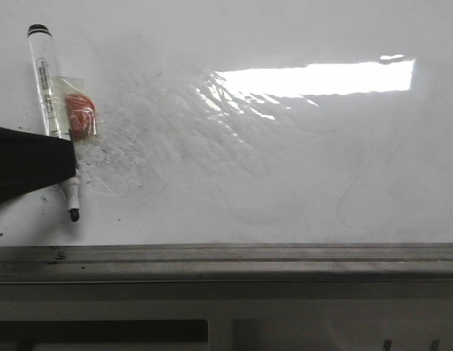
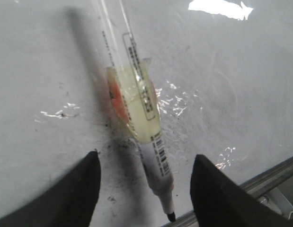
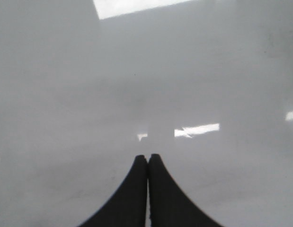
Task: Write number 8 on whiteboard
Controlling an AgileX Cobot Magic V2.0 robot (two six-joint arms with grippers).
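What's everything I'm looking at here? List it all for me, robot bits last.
whiteboard: one, glossy white with grey smudges and a bright glare patch, filling most of the front view; no figure 8 drawn on it yet.
metal rail: one, grey, running along the board's near edge.
marker: one, clear barrel with black cap end and black tip, lying on the board at the left, tip toward the rail.
taped patch: one, yellowish tape over something orange-red, stuck at the marker's middle.
left end effector: one, black, jaws open on either side of the marker, not yet closed on it.
right end effector: one, black, fingers pressed together over bare board, holding nothing.
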